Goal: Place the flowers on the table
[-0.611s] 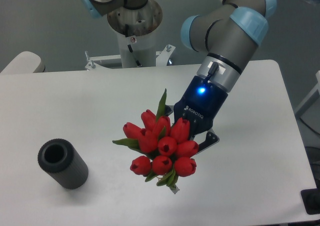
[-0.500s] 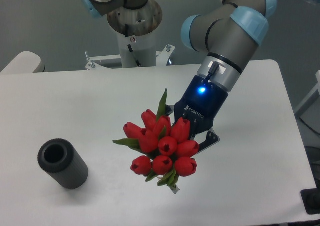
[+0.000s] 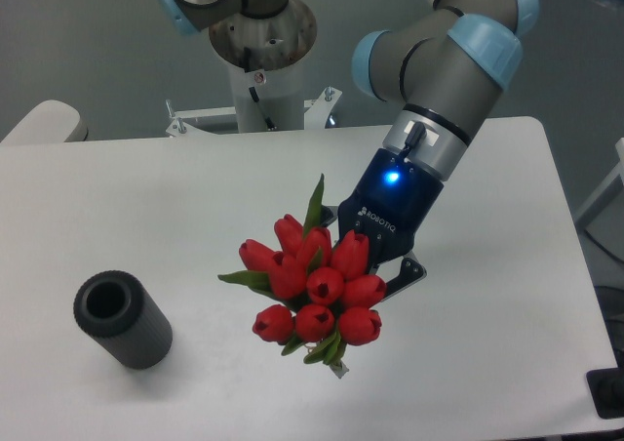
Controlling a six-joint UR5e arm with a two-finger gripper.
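one hand clamped around flowers

Counter seen as smooth matt white, flowers with glossy red petals and waxy green leaves, cylinder finished in dark grey ribbed matt material, gripper cased in black satin plastic with metal fingers

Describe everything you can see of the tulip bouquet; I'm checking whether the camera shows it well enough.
The tulip bouquet is a tight cluster of about ten closed red blooms with a few green leaves, one leaf standing tall at the back. They look glossy, possibly artificial. The blooms face the camera and hide the stems. The gripper, right behind them, appears to hold the bunch. It is over the middle of the white table; it does not touch the tabletop.
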